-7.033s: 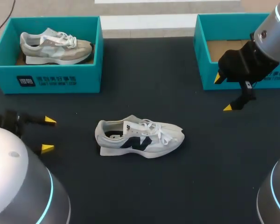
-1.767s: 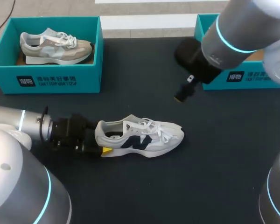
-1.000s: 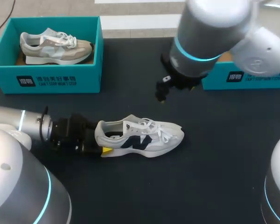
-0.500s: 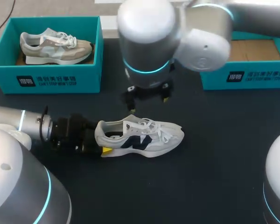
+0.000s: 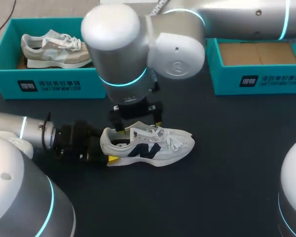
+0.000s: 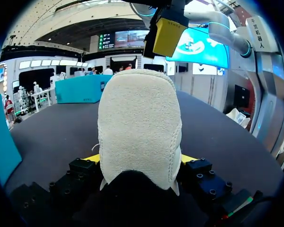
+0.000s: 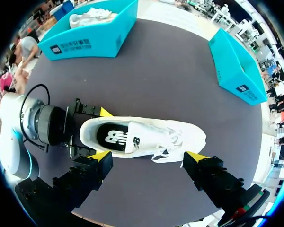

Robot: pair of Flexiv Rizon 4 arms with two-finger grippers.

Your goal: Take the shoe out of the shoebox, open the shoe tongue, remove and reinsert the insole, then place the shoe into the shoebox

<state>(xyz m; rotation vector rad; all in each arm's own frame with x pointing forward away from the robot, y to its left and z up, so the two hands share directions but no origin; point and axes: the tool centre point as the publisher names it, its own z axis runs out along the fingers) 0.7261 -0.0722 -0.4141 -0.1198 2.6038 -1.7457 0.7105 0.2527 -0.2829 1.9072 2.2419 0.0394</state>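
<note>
Gripping shoe (image 5: 153,145) at heel with left gripper (image 5: 106,149); holding right gripper (image 7: 149,156) wide open, empty, above tongue (image 7: 138,138), opening along shoe's length.

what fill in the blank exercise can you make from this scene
1. The left fingers clamp the white shoe at its ____.
2. The right fingers hang open ____ the white shoe.
3. The box holding the grey shoe is on the robot's ____.
4. The other box is ____.

Missing words: heel; above; left; empty
</note>
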